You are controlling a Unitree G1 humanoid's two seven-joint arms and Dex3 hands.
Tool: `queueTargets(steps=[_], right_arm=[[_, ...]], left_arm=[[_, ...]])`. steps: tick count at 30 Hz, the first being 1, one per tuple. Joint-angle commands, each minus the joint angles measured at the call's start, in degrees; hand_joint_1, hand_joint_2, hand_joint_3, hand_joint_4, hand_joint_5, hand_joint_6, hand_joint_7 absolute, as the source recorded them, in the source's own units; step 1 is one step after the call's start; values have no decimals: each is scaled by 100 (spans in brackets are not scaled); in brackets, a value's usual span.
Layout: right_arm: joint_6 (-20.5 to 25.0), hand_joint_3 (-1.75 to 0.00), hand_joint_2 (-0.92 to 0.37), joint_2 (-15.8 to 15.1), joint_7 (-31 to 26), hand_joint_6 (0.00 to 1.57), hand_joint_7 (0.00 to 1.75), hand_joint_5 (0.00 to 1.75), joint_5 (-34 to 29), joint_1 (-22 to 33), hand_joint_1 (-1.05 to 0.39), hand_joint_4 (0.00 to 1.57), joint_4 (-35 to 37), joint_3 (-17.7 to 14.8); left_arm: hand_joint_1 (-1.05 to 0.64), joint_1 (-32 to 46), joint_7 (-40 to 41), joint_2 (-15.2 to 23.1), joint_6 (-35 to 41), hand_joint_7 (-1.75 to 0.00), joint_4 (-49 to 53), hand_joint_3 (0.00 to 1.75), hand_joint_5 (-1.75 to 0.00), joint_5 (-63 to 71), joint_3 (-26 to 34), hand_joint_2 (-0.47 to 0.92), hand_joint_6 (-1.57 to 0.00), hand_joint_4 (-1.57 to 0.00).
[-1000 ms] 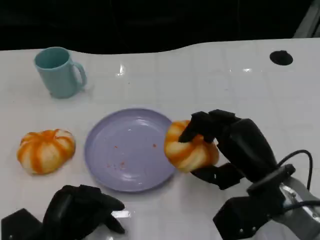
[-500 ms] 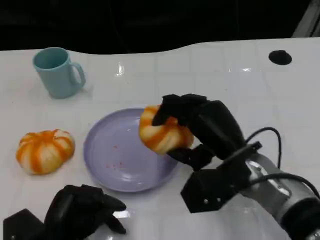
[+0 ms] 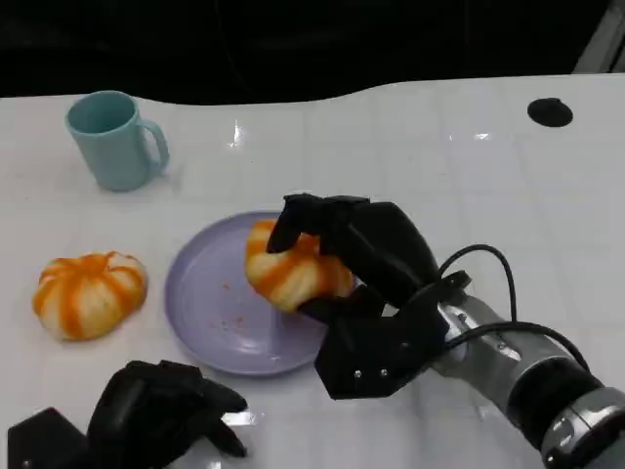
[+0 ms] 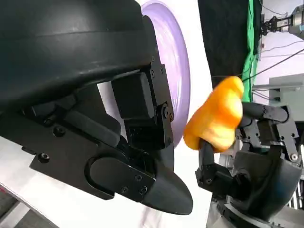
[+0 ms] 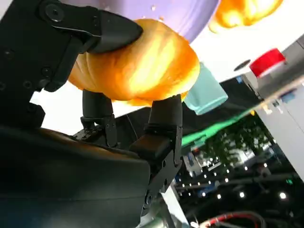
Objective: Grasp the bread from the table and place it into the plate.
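My right hand [image 3: 363,256] grips an orange-and-white bread roll [image 3: 291,274] over the right half of the lilac plate [image 3: 210,303]. From the right wrist the same roll [image 5: 137,64] sits between black fingers with the plate [image 5: 190,14] behind it. In the left wrist view that roll [image 4: 216,116] hangs beside the plate [image 4: 173,57], held by the right hand [image 4: 256,156]. A second bread roll [image 3: 88,293] lies on the white table left of the plate. My left hand [image 3: 161,410] rests at the table's front edge, fingers curled in, holding nothing.
A teal mug [image 3: 115,140] stands at the back left, and it appears as a teal shape [image 5: 205,97] from the right wrist. A small black disc [image 3: 550,112] lies at the back right. The table's far edge borders darkness.
My right hand has carried the roll leftward from beside the plate's right rim to above the plate. The left hand and the other roll stayed put.
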Motion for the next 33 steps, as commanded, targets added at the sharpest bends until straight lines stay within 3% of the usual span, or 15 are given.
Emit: queueTargets(steps=[1,3,5,6,12,20,28,33], right_arm=[[220,-67,-60,-86,295,55,39,65,-42,-148,-22,43,-14,140],[370,-43,-72,-138,453,50,17,48,-135,-148,-31,28,-107,248],[517,-18,-88,-212,623,42,5,47,-246,-125,-42,8,-247,377],[561,-16,-90,-241,689,39,2,46,-276,-106,-45,4,-312,421],[735,-20,-92,-383,1379,28,1,30,-125,143,-60,0,-824,428],[787,-20,-92,-686,1646,31,2,34,26,654,-61,5,-1761,327],[245,-17,-92,-983,1522,40,6,54,498,1285,-51,13,-2521,-29],[-215,-18,-92,-1035,1825,51,10,62,1273,1815,-45,26,-2920,-390]], left_arm=[[-105,29,77,68,40,-24,7,0,-68,38,2,88,-157,-149],[-105,53,78,58,43,-24,-23,0,-68,26,-2,88,-157,-149],[-105,63,60,54,9,-25,-15,0,-68,17,-3,88,-157,-149],[-105,60,28,52,-7,-25,-1,0,-68,-3,2,88,-157,-149],[-105,107,95,51,-12,-24,-76,0,-68,49,-29,89,-157,-149],[-105,115,87,36,-5,-25,-83,0,-68,16,-17,89,-157,-148],[-105,92,24,28,-8,-24,-80,0,-68,-43,3,88,-157,-148],[-105,103,57,42,-7,-24,-82,0,-68,-2,-12,89,-157,-148]])
